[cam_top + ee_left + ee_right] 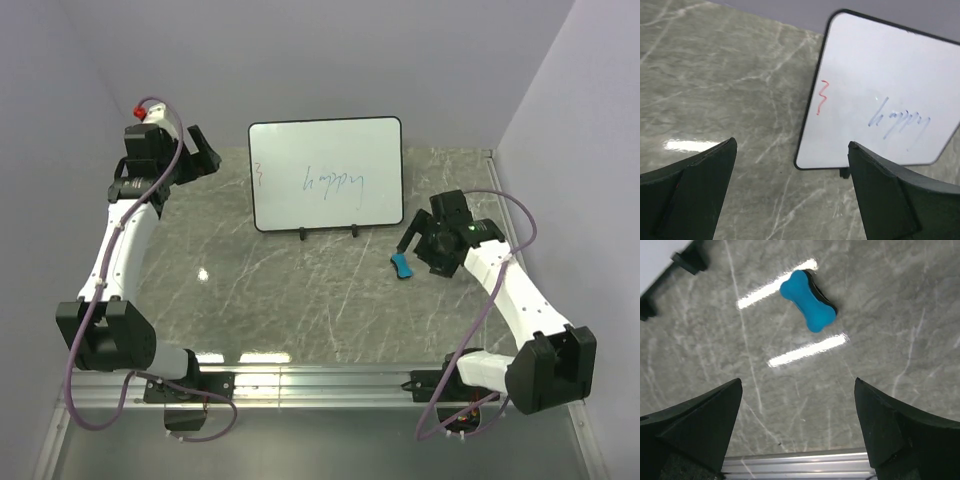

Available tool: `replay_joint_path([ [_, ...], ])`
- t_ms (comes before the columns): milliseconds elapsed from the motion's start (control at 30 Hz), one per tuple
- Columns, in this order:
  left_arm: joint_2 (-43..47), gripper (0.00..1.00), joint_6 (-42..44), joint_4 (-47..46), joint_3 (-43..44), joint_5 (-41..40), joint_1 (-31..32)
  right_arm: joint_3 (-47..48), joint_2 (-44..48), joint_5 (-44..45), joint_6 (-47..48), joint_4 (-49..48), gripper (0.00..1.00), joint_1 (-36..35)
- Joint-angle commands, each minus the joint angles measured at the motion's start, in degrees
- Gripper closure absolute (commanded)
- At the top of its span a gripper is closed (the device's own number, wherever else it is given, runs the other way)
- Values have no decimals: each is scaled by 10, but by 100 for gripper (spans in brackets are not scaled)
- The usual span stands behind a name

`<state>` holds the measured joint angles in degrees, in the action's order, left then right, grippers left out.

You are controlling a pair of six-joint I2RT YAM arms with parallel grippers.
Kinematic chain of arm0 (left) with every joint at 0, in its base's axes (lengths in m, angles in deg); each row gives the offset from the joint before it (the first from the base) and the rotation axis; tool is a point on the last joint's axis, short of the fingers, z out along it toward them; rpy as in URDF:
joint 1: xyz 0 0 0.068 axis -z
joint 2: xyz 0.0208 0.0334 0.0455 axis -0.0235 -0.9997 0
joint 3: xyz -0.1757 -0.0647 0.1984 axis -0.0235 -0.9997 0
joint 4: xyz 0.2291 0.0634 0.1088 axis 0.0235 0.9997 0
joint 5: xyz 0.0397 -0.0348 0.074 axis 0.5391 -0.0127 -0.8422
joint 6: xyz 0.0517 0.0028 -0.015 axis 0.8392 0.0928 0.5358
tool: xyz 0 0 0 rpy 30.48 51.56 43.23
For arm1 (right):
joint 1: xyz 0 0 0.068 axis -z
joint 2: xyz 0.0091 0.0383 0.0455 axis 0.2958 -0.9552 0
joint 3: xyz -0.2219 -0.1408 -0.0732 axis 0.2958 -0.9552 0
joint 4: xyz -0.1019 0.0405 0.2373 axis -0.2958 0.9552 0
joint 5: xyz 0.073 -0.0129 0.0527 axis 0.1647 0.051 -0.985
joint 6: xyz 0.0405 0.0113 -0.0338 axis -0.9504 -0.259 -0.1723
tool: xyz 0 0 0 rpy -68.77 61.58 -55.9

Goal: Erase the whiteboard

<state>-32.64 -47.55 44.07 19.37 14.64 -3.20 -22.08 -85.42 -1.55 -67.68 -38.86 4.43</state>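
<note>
whiteboard (326, 175) stands upright on its two black feet (304, 235) at the far middle of the table (300, 310), close to the back wall. Long axis runs left-right, roughly parallel to the table's far edge. The writing face points toward the arm bases.
Face carries blue "happy" script (335, 182) near centre and a red squiggle (260, 172) by its left edge.
Room: bare marble runs from the feet to the rail (320, 380) at the near edge. There's also a strip of open tabletop on either side of the frame.
blue eraser (401, 266) lies flat on the table, front-right of the board's lower right corner and apart from it.
right gripper (418, 250): fingers spread, hovering just beside the eraser. In the wrist view the eraser (808, 300) sits ahead of the fingertips, not touching.
left gripper (207, 150): fingers spread, raised near the far left, off the board's left edge and aimed toward it. Its wrist view shows the board's left edge and red mark, with tabletop and the board's lower left corner between the tips.
</note>
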Motion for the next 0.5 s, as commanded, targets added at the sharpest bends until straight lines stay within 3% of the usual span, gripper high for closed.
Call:
replay_joint_path([
  [0, -14, 0, 23, -8, 3, 88, -7, 39, -8, 16, 30, 33, 1, -14],
  [200, -73, 1, -5, -117, 21, 263, -44, 47, -55, 6, 77, 51, 4, -43],
  [367, -155, 1, -8, -154, 68, 314, -55, 27, -87, 21, 95, 45, 4, -55],
  [467, -207, 1, -28, -180, 109, 387, -67, 28, -103, 40, 112, 30, 6, -55],
])
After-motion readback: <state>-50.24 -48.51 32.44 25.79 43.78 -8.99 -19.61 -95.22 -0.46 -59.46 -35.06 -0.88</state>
